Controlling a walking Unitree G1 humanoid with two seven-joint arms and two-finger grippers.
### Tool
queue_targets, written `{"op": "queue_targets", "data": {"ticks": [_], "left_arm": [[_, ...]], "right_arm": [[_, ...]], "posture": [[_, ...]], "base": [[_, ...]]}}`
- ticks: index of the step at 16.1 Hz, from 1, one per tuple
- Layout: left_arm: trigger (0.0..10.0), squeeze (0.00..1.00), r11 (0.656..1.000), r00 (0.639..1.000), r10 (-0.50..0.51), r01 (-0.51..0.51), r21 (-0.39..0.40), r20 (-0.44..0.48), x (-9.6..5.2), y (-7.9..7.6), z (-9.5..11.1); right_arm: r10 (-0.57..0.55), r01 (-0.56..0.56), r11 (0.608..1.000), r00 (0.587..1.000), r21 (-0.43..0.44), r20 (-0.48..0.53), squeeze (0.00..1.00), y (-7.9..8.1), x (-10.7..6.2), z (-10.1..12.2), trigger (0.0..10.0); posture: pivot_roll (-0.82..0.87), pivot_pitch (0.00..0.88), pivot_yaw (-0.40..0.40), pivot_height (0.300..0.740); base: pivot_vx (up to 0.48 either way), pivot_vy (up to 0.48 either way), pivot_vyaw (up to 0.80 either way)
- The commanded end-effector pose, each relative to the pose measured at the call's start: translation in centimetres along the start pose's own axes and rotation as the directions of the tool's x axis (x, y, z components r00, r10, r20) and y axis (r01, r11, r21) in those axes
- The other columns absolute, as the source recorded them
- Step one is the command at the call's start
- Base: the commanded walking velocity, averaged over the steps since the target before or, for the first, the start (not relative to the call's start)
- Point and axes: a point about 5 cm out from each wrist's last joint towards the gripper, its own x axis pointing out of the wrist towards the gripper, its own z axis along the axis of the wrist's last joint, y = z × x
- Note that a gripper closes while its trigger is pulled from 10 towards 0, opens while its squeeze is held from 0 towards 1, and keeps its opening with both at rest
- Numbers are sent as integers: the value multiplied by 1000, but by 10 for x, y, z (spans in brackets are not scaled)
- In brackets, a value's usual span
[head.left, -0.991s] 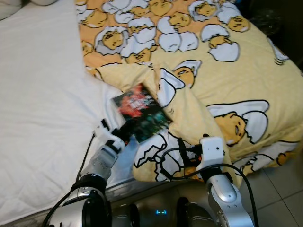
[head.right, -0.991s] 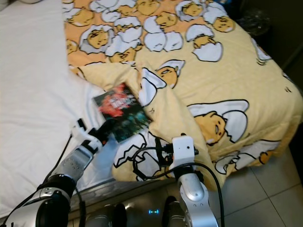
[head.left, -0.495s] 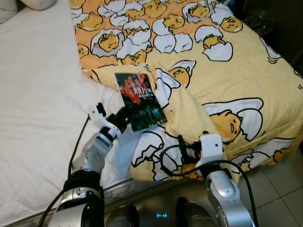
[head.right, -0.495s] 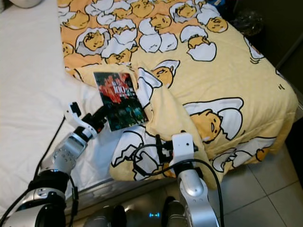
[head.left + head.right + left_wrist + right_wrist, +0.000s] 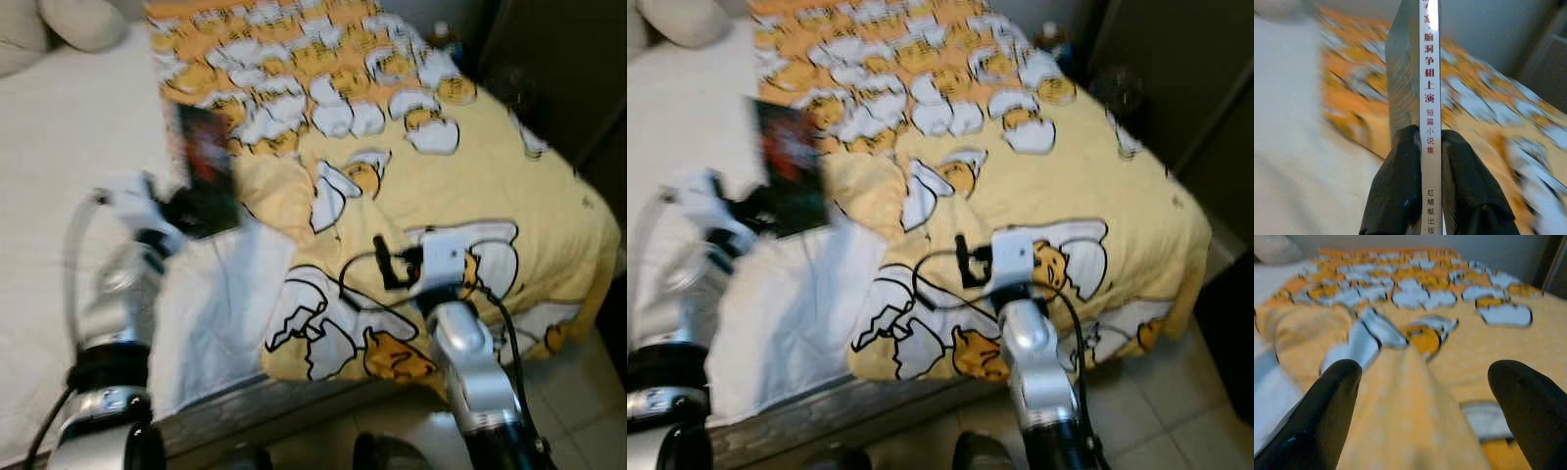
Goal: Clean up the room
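Nearest lay a pale tiled floor (image 5: 1176,431) and the dark lower edge of the bed (image 5: 294,401); the head views were blurred. The right hand (image 5: 1425,382) hovered low over the rumpled near corner of the yellow blanket (image 5: 509,166), its two black fingers (image 5: 1327,401) spread wide with nothing between them; its white wrist block showed above the egg-character print. To the robot's left the left hand (image 5: 1430,166) was raised over the white sheet (image 5: 59,225) and was clamped tight on a thin book (image 5: 206,171), held up off the bed with its dark red-splashed cover facing the head camera. Farther on, the blanket spread across the right half of the bed, orange toward the far end, while the bare sheet ran along the left; a pale pillow (image 5: 83,20) lay at the far left corner, and dark furniture (image 5: 1176,69) stood beyond the bed on the right. The left wrist view gave what the head views did not: the book's white spine edge-on between the finger pads, printed with a column of Chinese characters; the right wrist view showed the blanket's fold rising between the open fingers.
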Motion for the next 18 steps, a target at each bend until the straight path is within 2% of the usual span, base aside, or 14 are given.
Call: {"op": "queue_targets", "data": {"ticks": [1,2,3,5,6,8,9,10,12,16,18], "left_arm": [[0,0,998,998,60,-61,30,25,-4,6,5],[0,0,989,992,121,-123,78,31,-17,8,3],[0,0,979,986,162,-164,120,25,-39,6,-4],[0,0,970,982,186,-186,155,12,-55,1,-10],[0,0,960,965,259,-261,102,29,-64,-1,-15],[0,0,952,960,279,-277,129,3,-64,-8,-26],[706,0,951,961,278,-275,141,-5,-61,-14,-28],[10000,0,946,962,274,-267,181,-12,-59,-17,-28],[10000,0,940,975,221,-214,266,4,-55,-24,-22],[10000,0,951,985,170,-155,267,-33,-48,-24,-24],[10000,0,936,988,137,-106,336,-68,-44,-25,-30]], "right_arm": [[11,-11,1000,1000,26,-2,0,0,4,-1,10000],[11,-11,998,1000,56,9,0,-3,16,4,10000],[15,-16,995,1000,101,12,0,-5,25,9,10000],[19,-19,993,1000,120,0,0,-6,29,8,10000],[27,-23,989,999,143,-24,0,-8,33,5,10000],[44,-38,988,998,151,-41,0,-7,38,2,10000],[58,-51,986,998,157,-35,0,-5,41,2,10000],[64,-58,988,997,142,-39,0,-3,43,2,10000],[82,-78,990,996,119,-34,0,2,44,0,10000],[103,-101,989,995,107,-15,0,10,40,-3,10000],[85,-85,989,996,123,7,0,9,36,-6,10000]], "posture": [[-12,0,27,740],[26,0,2,740],[46,0,-15,740],[65,0,-32,740],[99,0,-63,740],[122,0,-93,740],[127,0,-103,740],[130,0,-107,740],[126,0,-105,740],[97,0,-75,740],[83,0,-55,740]], "base": [[0,0,0],[0,0,0],[0,0,675],[0,0,647],[0,0,581],[0,0,563],[0,0,556],[0,0,0],[0,0,0],[0,480,0],[0,480,0]]}}
